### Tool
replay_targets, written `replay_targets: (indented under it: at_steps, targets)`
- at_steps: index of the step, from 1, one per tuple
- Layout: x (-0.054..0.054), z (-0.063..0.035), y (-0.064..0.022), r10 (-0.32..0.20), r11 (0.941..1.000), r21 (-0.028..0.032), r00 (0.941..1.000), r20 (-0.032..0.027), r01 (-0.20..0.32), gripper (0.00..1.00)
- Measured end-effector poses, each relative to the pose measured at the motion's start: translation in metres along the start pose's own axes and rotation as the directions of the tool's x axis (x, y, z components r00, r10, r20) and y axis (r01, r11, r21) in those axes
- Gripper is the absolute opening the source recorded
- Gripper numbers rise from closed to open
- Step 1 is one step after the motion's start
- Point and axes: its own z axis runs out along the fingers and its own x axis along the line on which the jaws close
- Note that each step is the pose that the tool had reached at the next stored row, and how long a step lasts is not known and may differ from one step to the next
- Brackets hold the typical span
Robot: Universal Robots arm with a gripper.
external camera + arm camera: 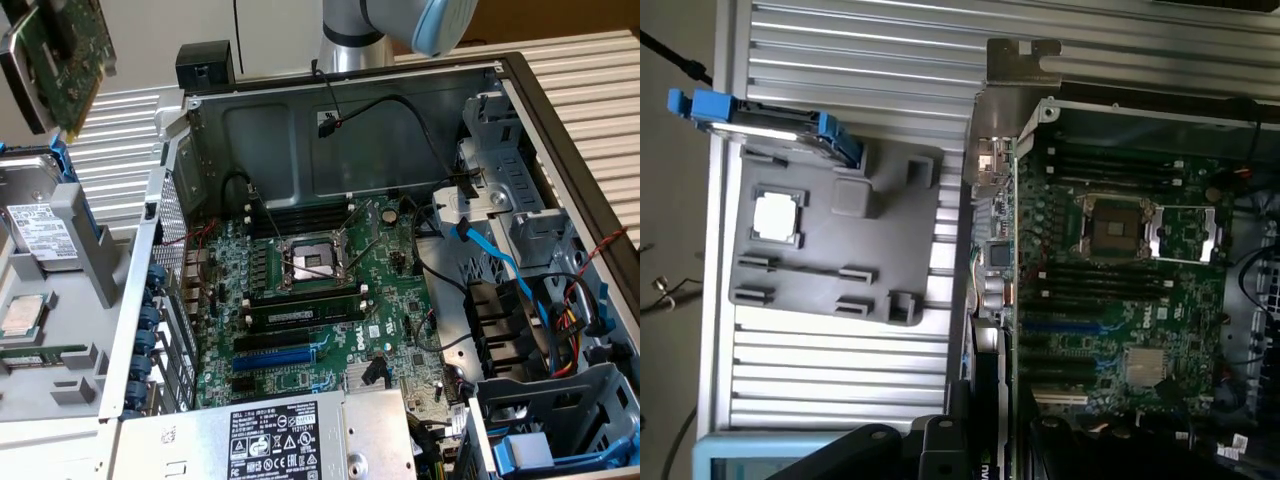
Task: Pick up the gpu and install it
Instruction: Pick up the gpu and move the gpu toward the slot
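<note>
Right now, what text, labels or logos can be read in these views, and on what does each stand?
"DELL": top corner of the power supply label.
"DELL": white logo on the motherboard.
Rest of the power supply label: too small to read.
On the hard drive label: too small to read.
On the gpu: no readable print.

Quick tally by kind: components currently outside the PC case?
gpu, held aloft: 1
hard drive: 1
CPU: 1
memory stick: 1
Total: 4
</note>
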Motion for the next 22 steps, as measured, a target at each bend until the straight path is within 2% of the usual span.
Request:
replay_targets:
  at_steps: [4,8,10,13,17,20,22]
  targets:
    - [-0.001,0.0,0.0,-0.059,0.9982,-0.0049,0.9982,0.0026,0.06,0.27]
    - [-0.001,0.0,-0.0001,-0.066,0.9978,-0.0055,0.9978,0.003,0.066,0.27]
    - [-0.003,0.0002,-0.0004,-0.078,0.9969,-0.0068,0.9969,0.0014,0.078,0.27]
    - [-0.008,0.0007,-0.0024,-0.082,0.9966,-0.0082,0.9966,-0.006,0.082,0.27]
    - [-0.019,0.0017,-0.0071,-0.082,0.9966,-0.0101,0.9964,-0.0187,0.082,0.27]
    - [-0.027,0.0025,-0.0103,-0.083,0.9965,-0.0119,0.9961,-0.0294,0.082,0.27]
    - [-0.032,0.0029,-0.0121,-0.083,0.9965,-0.0132,0.9958,-0.0386,0.083,0.27]
